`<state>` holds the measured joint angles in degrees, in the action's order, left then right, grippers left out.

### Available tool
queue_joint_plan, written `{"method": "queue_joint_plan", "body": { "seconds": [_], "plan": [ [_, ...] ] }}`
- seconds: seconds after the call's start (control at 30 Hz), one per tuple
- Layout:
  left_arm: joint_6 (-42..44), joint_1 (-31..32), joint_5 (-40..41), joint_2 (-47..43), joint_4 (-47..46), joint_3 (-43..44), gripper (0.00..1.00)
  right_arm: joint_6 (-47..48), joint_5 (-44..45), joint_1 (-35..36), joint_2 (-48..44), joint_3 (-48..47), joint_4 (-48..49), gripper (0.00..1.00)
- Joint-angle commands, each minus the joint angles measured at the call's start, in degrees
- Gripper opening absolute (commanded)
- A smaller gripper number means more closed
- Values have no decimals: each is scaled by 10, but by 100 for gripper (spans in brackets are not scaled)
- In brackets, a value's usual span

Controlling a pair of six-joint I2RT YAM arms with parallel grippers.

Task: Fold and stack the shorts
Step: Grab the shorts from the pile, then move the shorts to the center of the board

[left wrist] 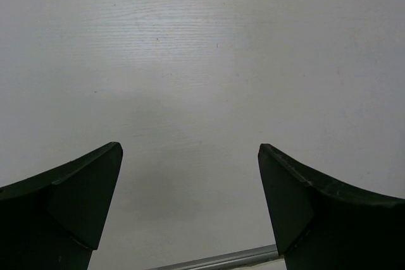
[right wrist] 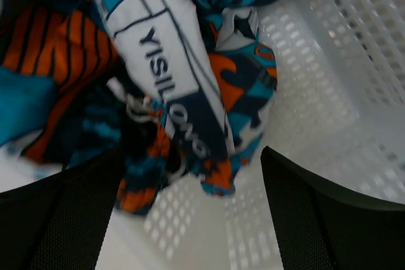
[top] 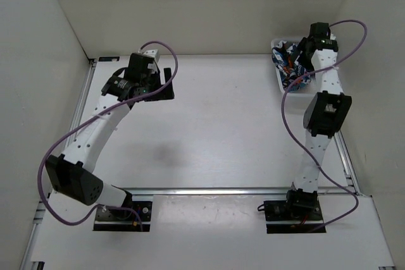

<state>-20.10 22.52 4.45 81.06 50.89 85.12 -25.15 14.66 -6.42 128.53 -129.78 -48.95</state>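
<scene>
Right wrist view is showing the right gripper [right wrist: 185, 156] spread over the shorts [right wrist: 171, 55] bunched in the basket [right wrist: 354, 49], limp light cloth probably best pinched at its lettered white band.

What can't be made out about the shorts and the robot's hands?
1. Top view: the right arm covers part of the shorts in the basket.
2. Right wrist view: the shorts run off the top and left edges; their lower folds are blurred, so whether the right hand touches them is unclear.
3. Left wrist view: the bottom edge cuts off the left hand.
</scene>
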Motion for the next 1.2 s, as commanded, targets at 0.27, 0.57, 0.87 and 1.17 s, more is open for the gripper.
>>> {"method": "queue_joint_plan", "body": {
  "seconds": [0.27, 0.57, 0.87, 1.17],
  "plan": [
    [21, 2, 0, 54, 9, 73, 100, -25, -104, -38, 133, -166, 16, 8],
    [3, 2, -38, 33, 9, 79, 100, 9, -206, 5, -164, -160, 80, 0],
    [-22, -87, -65, -81, 43, 69, 100, 12, -420, 160, -348, -52, 131, 0],
    [-28, -161, -30, -170, 105, 61, 100, 39, -245, 351, -417, 348, 157, 56]
  ]
}}
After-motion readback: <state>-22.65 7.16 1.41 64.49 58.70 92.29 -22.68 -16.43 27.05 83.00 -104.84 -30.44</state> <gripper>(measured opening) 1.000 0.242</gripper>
